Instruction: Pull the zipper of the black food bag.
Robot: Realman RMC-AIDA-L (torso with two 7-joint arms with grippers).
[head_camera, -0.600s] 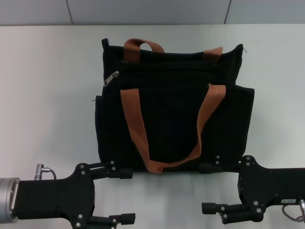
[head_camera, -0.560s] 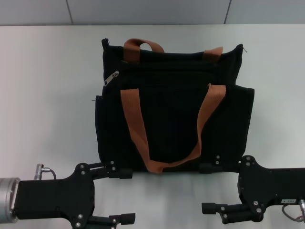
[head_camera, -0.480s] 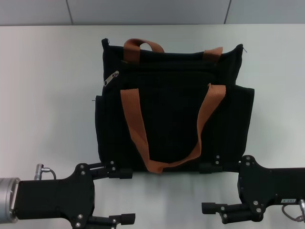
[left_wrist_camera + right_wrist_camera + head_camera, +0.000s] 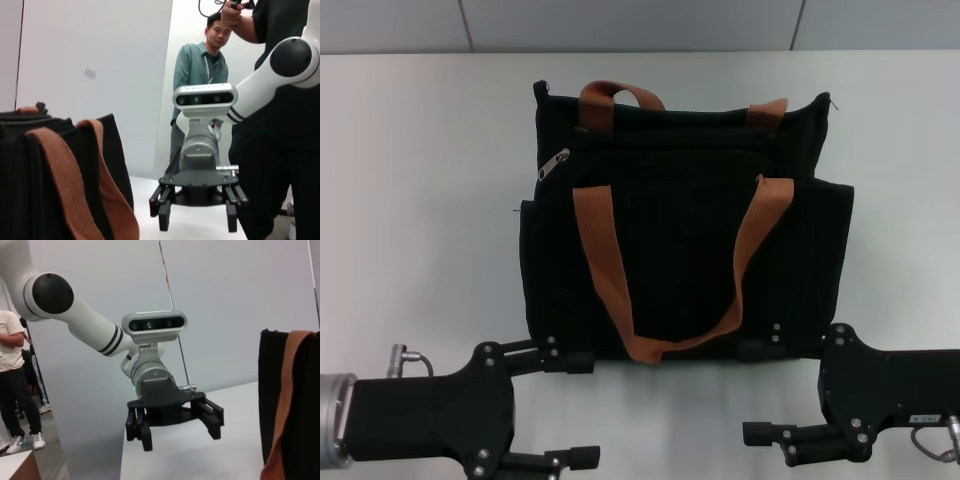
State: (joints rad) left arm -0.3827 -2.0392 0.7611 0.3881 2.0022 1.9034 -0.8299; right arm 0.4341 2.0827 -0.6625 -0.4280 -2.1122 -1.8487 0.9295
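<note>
The black food bag (image 4: 685, 230) lies on the white table (image 4: 420, 200), with two orange-brown strap handles (image 4: 605, 265). The silver zipper pull (image 4: 554, 163) sits at the left end of the upper zip track. My left gripper (image 4: 581, 409) is open and empty at the near edge, just in front of the bag's lower left corner. My right gripper (image 4: 753, 394) is open and empty in front of the bag's lower right part. The right wrist view shows the left gripper (image 4: 180, 437) and the bag's edge (image 4: 275, 400). The left wrist view shows the right gripper (image 4: 198, 222) beside the bag (image 4: 30, 185).
White table surface runs left (image 4: 420, 250) and right (image 4: 910, 220) of the bag. A grey wall (image 4: 640, 25) stands behind the table. In the wrist views, people (image 4: 200, 75) stand beyond the table's ends.
My left arm has shifted very slightly back and to the left. The bag, the zipper pull and the right arm have not moved.
</note>
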